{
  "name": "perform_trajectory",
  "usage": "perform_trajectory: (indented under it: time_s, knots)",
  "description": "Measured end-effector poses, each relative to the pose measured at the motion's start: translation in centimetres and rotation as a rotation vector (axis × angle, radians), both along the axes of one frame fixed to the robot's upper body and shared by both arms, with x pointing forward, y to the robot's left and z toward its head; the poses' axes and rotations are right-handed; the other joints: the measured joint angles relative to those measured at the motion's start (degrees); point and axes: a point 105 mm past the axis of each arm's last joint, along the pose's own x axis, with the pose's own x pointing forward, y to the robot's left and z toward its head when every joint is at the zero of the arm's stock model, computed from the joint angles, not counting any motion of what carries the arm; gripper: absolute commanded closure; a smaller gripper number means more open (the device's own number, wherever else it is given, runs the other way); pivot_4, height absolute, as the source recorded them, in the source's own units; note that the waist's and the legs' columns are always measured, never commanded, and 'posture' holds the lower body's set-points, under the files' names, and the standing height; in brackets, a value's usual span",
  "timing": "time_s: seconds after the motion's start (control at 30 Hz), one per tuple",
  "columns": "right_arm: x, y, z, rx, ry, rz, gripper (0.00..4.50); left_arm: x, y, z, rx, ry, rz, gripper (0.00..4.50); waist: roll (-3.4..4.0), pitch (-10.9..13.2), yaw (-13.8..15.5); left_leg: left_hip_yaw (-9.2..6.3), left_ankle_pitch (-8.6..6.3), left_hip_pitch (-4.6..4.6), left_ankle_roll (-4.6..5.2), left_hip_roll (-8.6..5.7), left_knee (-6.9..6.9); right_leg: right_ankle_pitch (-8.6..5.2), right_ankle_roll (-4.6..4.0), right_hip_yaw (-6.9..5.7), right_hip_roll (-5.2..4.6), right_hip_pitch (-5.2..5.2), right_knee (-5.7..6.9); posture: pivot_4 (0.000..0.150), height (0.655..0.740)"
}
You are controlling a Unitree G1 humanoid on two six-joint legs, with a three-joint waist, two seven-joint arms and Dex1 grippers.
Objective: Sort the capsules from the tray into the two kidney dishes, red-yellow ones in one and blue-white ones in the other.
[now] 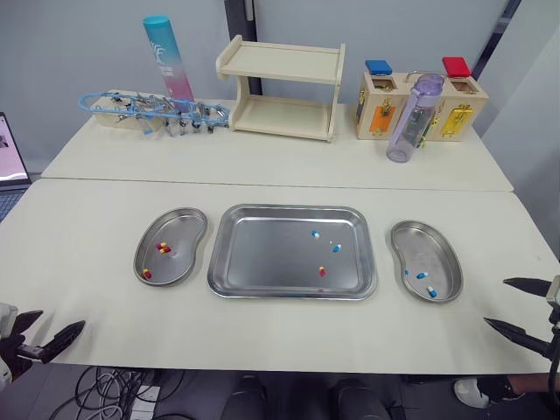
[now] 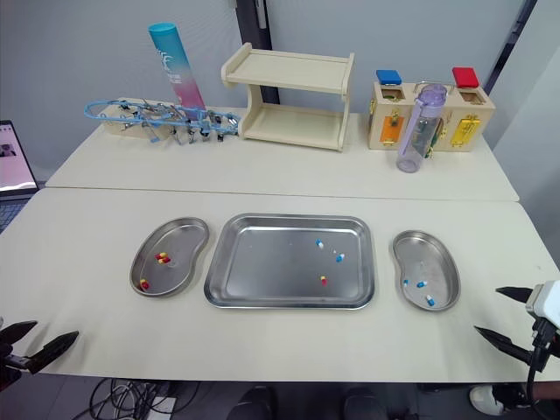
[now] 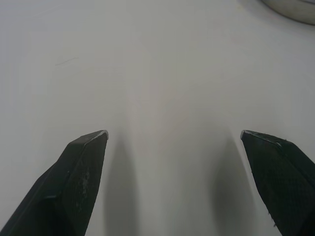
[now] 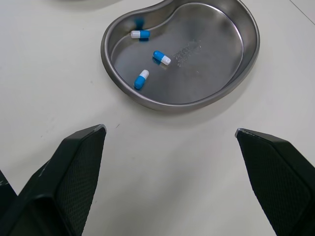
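Both the left jaws and the right jaws hang spread wide and empty at the desk's near edge, one toward each near corner, well apart from the tray.

The tray lies mid-desk between the two kidney dishes. It holds one red-yellow capsule toward its near rim and two blue-white capsules close together just beyond. All three lie in the half toward the desk's right edge. The left kidney dish has a few red-yellow ones and the right kidney dish has three blue-white.

The step in hand looks like reaching for another pick, and the right jaws are probably better placed for it. These capsules are likely to roll on smooth steel. It would help to descend from straight above, narrow the jaws first and close across the capsule's short axis. The close pair should be taken without nudging its neighbour.

The desk is pale and matte, with a seam running across it. Along the far edge stand a blue wire toy, a tube, a wooden shelf, a purple bottle and a lock box. Behind them is a grey wall.
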Motion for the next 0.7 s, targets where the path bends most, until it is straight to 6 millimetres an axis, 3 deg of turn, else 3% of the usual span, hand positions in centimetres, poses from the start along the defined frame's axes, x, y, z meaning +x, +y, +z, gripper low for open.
perform_trajectory:
  time_s: [0.7]
  knots:
    - [0.8, 2.7, 0.6, 0.003, -0.042, 0.088, 0.00, 0.3, 0.7, 0.9, 0.032, 0.009, -0.055, 0.03, 0.00, 0.0, 0.0, 0.00, 0.00, 0.01, 0.00, 0.00, 0.00, 0.00, 0.00, 0.00, 0.00, 0.00, 0.01, 0.150, 0.7400]
